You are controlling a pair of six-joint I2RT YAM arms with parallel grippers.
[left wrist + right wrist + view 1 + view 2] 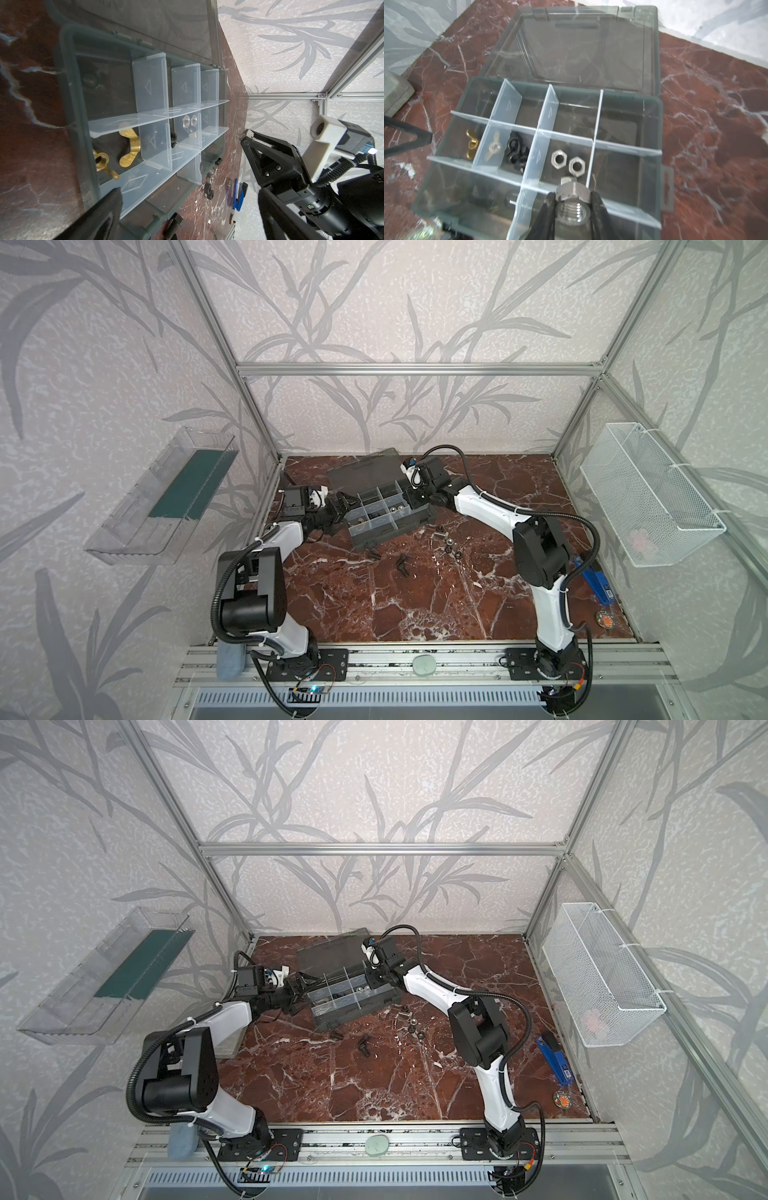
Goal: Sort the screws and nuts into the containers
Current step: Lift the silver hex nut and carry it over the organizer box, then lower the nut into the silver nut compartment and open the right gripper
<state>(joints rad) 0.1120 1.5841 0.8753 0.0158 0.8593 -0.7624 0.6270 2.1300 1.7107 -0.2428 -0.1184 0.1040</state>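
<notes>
1. The right gripper (pixel 572 198) was clamped on a silver nut (pixel 572 212). It held the nut above the open organizer case (pixel 657 133), close to the cell where three silver nuts (pixel 559 159) already lay
2. The left gripper (pixel 344 506) had its jaws wide apart and empty, just beside the case's left end
3. Sorted so far, in the middle row: brass wing nuts (pixel 471 145) shared the end cell, black nuts (pixel 517 149) sat in the next, and the three silver nuts lay in the one after
4. A dark part in the front row was too blurred to name, and the back-row cells looked empty
5. Left to do: on the marble table (pixel 415 605), just in front of the case, a small cluster of nuts (pixel 447 542) and a few black screws (pixel 403 566) lay unsorted
6. By this showing the job was roughly half done. Many of the nuts were housed and one more was about to join them, while the screws seemed largely untouched
</notes>
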